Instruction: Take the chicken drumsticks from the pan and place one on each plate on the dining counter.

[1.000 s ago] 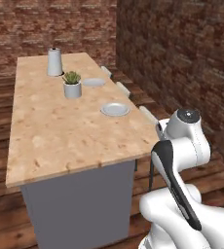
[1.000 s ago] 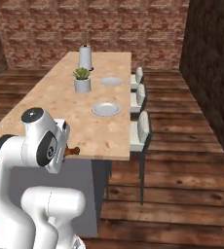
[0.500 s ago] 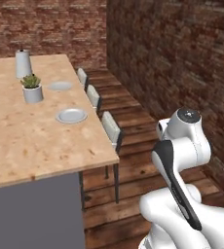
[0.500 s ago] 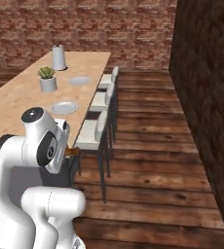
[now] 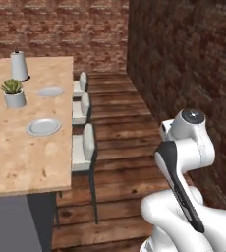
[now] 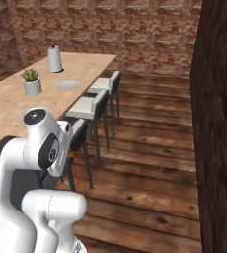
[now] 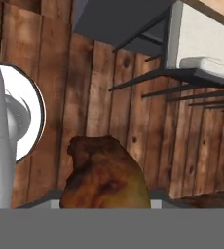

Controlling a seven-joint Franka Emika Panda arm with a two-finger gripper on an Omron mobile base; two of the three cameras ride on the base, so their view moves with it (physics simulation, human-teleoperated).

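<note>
A glossy reddish-brown chicken drumstick (image 7: 106, 175) sits close up in the hand view with my gripper (image 7: 105, 204) shut on it, held over the wooden floor beside the counter's dark base. The dining counter (image 5: 16, 157) stretches along the left, also seen in the right base view (image 6: 7, 104). Two light-grey plates lie on it, a near plate (image 5: 43, 126) and a far plate (image 5: 50, 91); the far plate (image 6: 67, 84) shows from the other side too. Both plates are bare. The pan is out of view.
A potted plant (image 5: 14, 93) stands on the counter left of the plates, and a grey jug (image 5: 19, 65) beyond them. Three grey-cushioned stools (image 5: 83, 147) line the counter's right side. A dark brick wall (image 5: 183, 64) closes the right; wooden floor lies between.
The whole picture has shifted: the base has moved, so the counter now lies to the left with the stools and floor ahead. The gripper stays shut on the drumstick.
</note>
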